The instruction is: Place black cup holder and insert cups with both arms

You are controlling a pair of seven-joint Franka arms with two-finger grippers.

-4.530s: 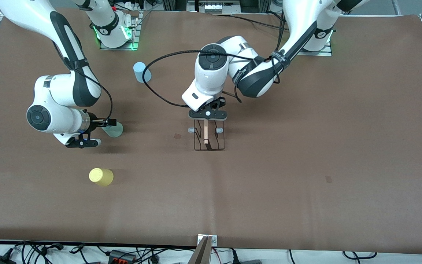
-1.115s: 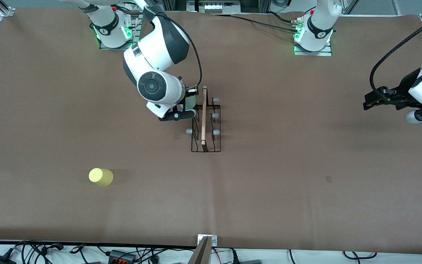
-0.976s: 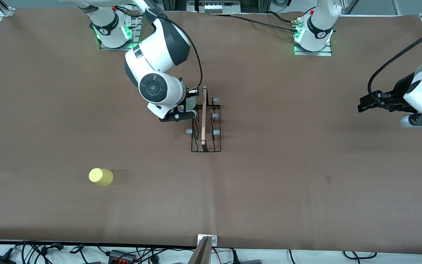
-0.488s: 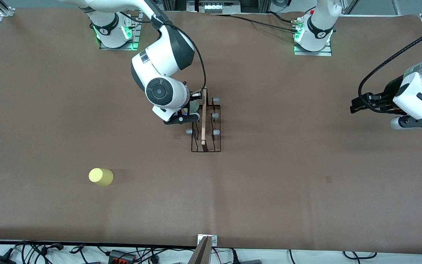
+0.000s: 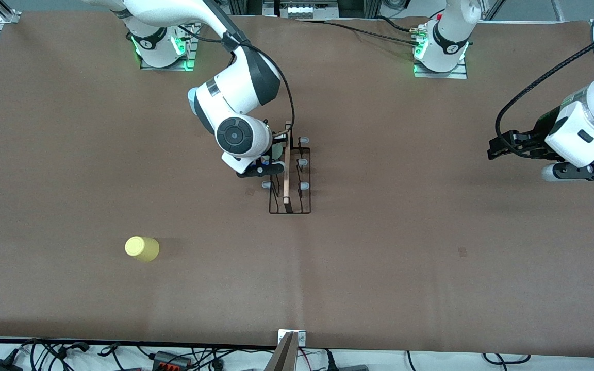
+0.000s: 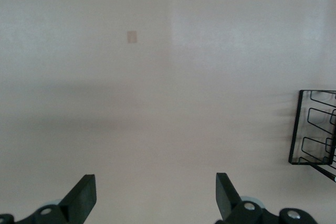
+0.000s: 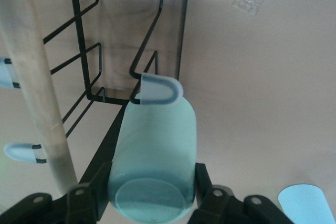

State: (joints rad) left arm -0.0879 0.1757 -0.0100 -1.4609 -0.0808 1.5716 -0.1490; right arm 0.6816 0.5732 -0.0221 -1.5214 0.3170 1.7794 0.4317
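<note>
The black cup holder [image 5: 290,180] stands mid-table, its wooden handle [image 7: 37,93] running along the top. My right gripper [image 5: 275,150] is shut on the mint green cup [image 7: 152,150] and holds it on its side at the rack's edge. The cup's mouth meets a pale peg [image 7: 160,91]. The yellow cup [image 5: 142,248] stands toward the right arm's end, nearer the front camera. The light blue cup [image 7: 307,203] stands near the right arm's base and is mostly hidden by that arm. My left gripper [image 5: 503,147] hangs open and empty over bare table at the left arm's end; its fingers [image 6: 84,198] frame only the mat, with the rack [image 6: 315,129] at the edge.
A brown mat [image 5: 431,257] covers the table. Cables and a clamp [image 5: 289,350] line the edge nearest the front camera. The two arm bases [image 5: 444,46] stand along the edge farthest from it.
My right arm has carried the mint cup sideways onto the rack's edge peg. The left gripper has moved far away from the rack and opened.
</note>
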